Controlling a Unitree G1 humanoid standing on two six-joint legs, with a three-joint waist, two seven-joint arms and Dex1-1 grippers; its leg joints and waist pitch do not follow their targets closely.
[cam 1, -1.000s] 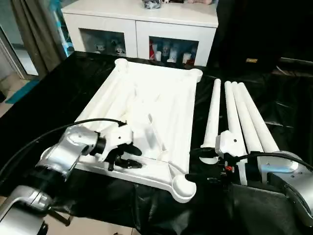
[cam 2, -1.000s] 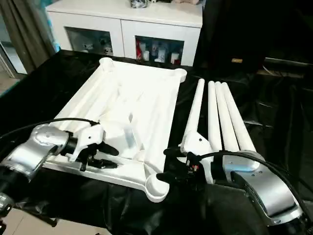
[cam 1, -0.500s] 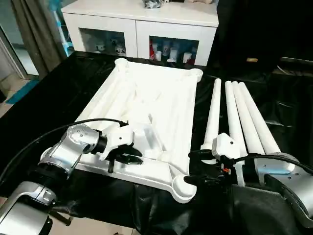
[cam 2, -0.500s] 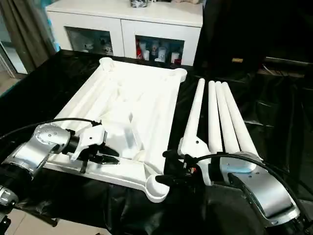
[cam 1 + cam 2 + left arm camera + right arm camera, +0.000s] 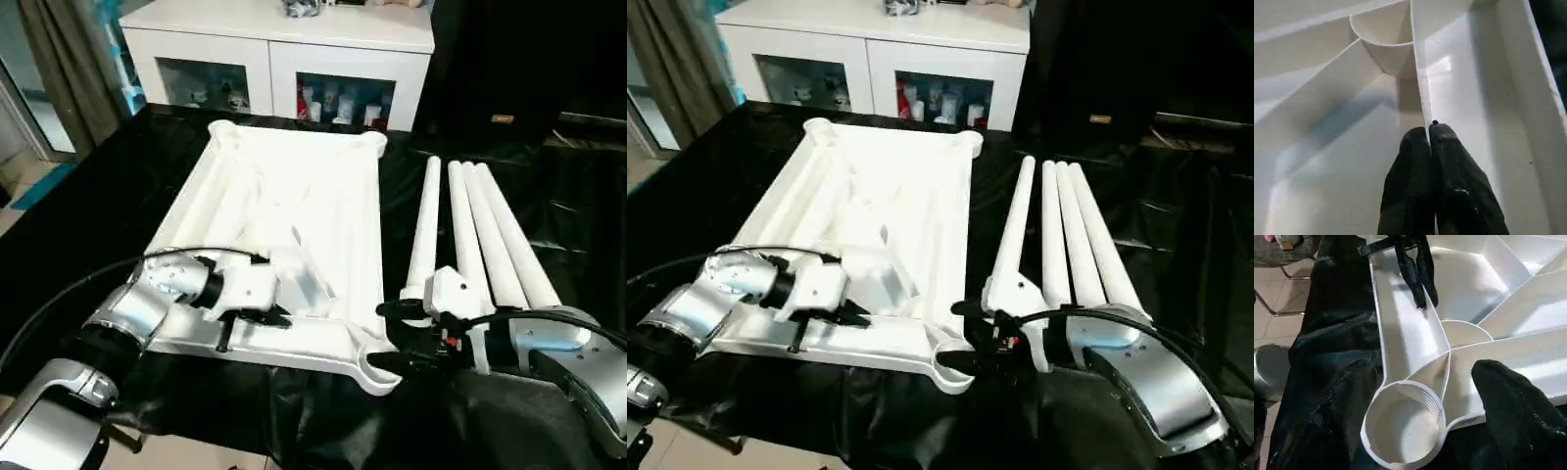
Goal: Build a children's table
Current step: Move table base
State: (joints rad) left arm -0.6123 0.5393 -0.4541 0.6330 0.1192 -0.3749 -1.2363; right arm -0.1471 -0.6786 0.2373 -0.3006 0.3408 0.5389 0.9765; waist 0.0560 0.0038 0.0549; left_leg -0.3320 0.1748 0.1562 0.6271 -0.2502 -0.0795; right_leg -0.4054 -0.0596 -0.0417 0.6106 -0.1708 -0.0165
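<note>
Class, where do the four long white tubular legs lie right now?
The four long white tubular legs lie side by side on the black-covered work table, on the robot's right of the upturned white plastic table top, just beyond the right gripper.

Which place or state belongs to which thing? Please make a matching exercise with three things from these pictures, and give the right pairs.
Things:
1. left gripper
2. right gripper
3. four legs

Places or states:
A. lying side by side on the black cover, to the right of the tabletop
B. open, one finger on each side of a round corner socket
C. shut on a thin rib of the tabletop's underside

Pairs: 1-C, 2-B, 3-A
</note>
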